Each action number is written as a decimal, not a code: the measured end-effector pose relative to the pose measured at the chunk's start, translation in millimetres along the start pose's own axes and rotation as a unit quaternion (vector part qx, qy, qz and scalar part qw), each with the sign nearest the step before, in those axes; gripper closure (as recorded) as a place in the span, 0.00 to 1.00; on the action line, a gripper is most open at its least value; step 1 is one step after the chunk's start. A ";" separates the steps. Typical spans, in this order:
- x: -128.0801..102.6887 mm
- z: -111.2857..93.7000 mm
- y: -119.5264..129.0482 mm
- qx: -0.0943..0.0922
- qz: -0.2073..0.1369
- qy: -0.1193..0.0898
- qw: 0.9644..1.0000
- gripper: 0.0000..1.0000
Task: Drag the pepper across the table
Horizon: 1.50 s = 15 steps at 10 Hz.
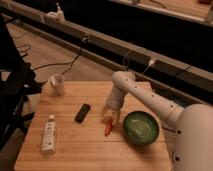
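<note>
Now the gripper is reaching down to the table, the pepper lying right at its tip, likely positioned for dragging. Whether it is clamping the pepper, I cannot tell; a green bowl is sitting just beside it.

— Where is your gripper?
— Your gripper is low over the table, right at the upper end of the pepper, between the black device and the green bowl.
— What else do you have there?
— A white tube lies in front of the device, and a white cup stands at the far corner.
</note>
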 end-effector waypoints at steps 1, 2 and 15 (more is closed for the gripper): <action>3.9 2.5 1.8 0.000 0.004 -0.001 1.000 0.40; 8.3 5.2 4.7 -0.001 0.009 -0.003 1.000 0.40; 14.3 19.1 3.1 -0.009 0.014 -0.015 1.000 1.00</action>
